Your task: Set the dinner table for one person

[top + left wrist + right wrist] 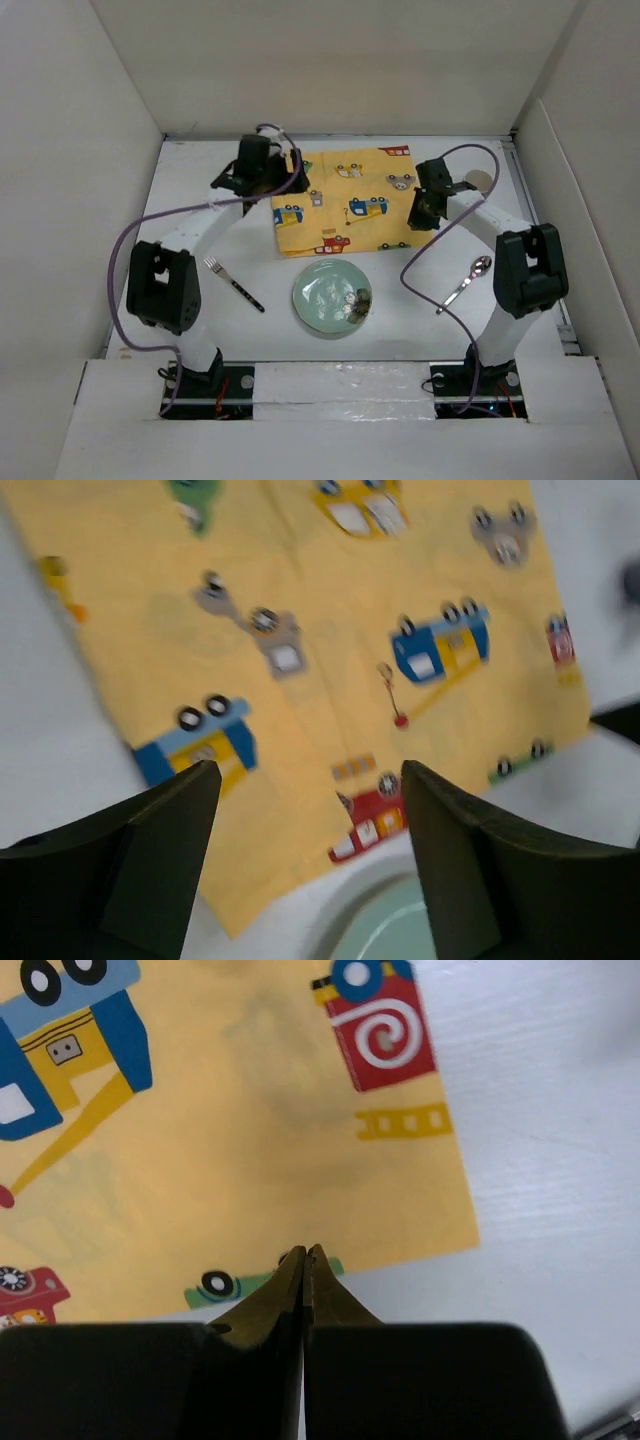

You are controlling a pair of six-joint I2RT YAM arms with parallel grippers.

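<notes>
Left jaws apart, right jaws together.

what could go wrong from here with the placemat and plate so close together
1. The right gripper is shut at the edge of the placemat, holding nothing, while the left gripper hangs open above the cloth. A pull from one side only could skew or bunch the cloth.
2. The plate sits just off the placemat's near edge. Dragging the cloth toward the arms could nudge the plate or ride up over it.
</notes>
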